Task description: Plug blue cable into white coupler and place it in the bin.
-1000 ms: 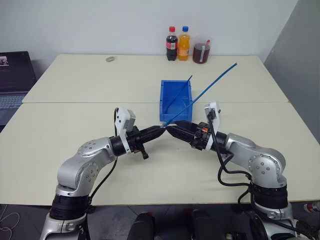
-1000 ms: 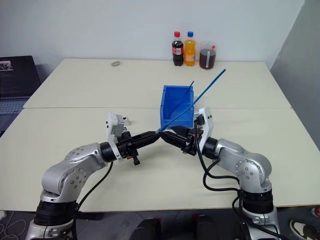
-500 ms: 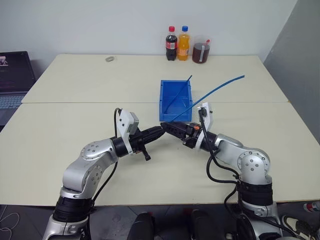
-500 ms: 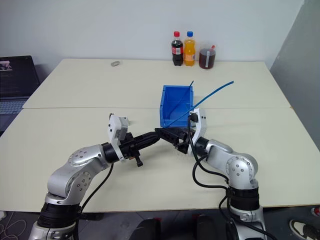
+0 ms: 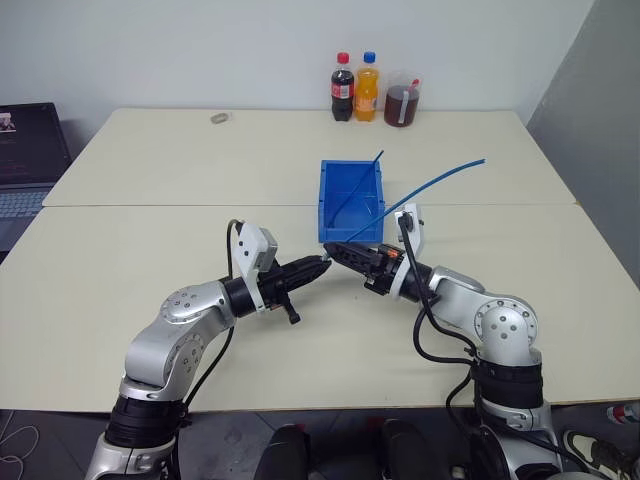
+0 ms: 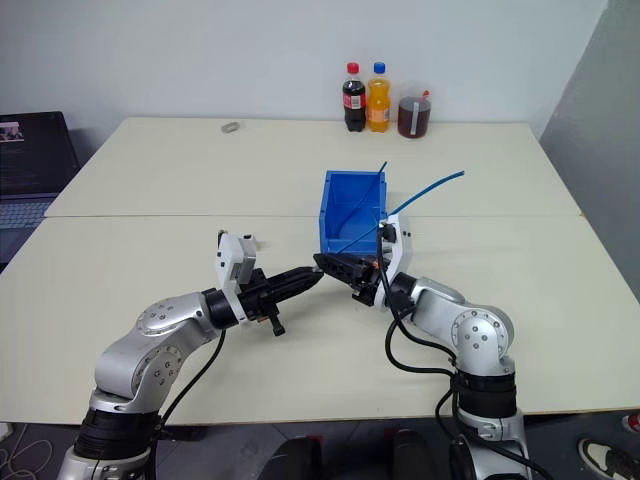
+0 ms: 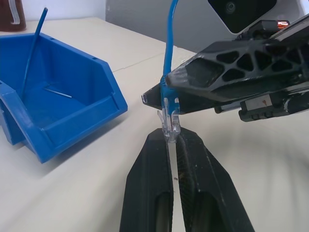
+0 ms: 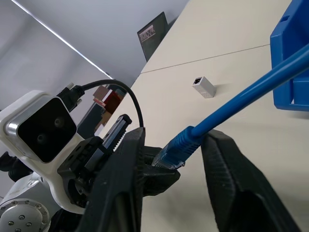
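one white coupler (image 8: 203, 87) lies on the table (image 8: 231, 43), right wrist view.

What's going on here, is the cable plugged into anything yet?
Not yet. The left end effector is shut on the clear plug of the light-blue cable, just in front of the bin. The right end effector sits around the cable right behind the plug. The white coupler lies loose on the table, so it is not connected.
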